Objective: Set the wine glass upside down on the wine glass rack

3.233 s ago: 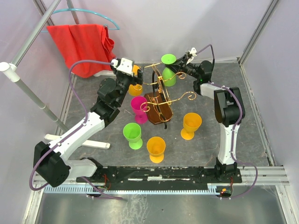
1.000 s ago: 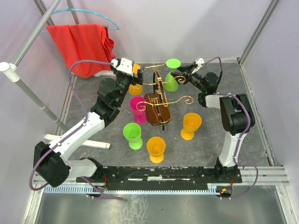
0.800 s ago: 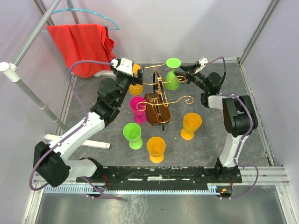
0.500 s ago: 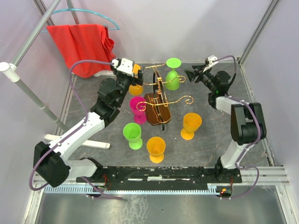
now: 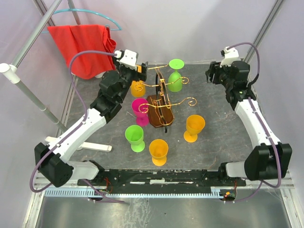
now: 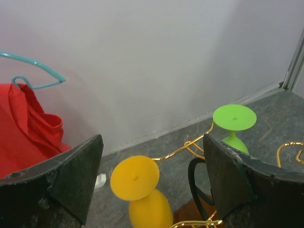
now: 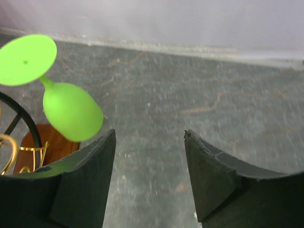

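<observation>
The wine glass rack (image 5: 160,97), gold wire arms on a dark brown wooden base, stands mid-table. A green wine glass (image 5: 175,76) hangs upside down on its far right arm; it also shows in the right wrist view (image 7: 66,107) and left wrist view (image 6: 233,124). An orange glass (image 5: 137,88) hangs upside down on the far left arm (image 6: 140,197). My left gripper (image 5: 140,67) is open and empty, just above and in front of the orange glass. My right gripper (image 5: 210,76) is open and empty, well right of the green glass.
On the table stand a pink glass (image 5: 141,110), a green glass (image 5: 135,137), and two orange glasses (image 5: 158,151) (image 5: 194,127). A red cloth (image 5: 85,45) hangs on a teal hanger at back left. White rails run along the left side.
My right gripper let go of the green glass, now hanging on the rack, and drew back right and up. My left gripper rose slightly.
</observation>
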Robot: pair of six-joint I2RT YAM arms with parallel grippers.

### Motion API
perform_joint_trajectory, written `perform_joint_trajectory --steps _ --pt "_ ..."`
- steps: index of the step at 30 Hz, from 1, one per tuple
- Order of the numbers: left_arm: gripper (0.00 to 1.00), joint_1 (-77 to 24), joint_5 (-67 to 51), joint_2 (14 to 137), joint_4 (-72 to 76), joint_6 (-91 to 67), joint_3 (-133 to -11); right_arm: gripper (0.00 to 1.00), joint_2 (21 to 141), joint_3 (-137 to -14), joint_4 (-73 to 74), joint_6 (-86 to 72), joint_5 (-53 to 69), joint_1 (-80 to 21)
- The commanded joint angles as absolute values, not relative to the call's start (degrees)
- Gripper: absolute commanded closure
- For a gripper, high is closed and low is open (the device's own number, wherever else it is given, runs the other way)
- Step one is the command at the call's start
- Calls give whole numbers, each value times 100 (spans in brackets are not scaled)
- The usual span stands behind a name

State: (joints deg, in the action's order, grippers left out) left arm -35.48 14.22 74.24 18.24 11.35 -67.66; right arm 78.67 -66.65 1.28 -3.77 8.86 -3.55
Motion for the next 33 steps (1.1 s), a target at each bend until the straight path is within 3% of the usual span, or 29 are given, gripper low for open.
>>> perform_joint_trajectory --steps 1,8,15,21,33 --pt "8 -3562 2224 7203 616 699 -7381 31 7439 -7208 1520 -580 117 -366" --pt "7 -3560 3740 6672 -1827 -347 -7774 30 8093 -8752 2676 -948 -311 -363" --pt "5 -3574 3421 5867 -3330 -2208 -6954 30 8315 -9228 2707 -1273 -173 -362" --pt "2 -3568 2751 6060 -3774 -2538 -6459 30 8134 -8930 2598 -1280 -177 -369" --pt "1 -3569 2055 6972 -2829 -2864 -6029 30 7580 -8548 2558 -1099 -365 -360"
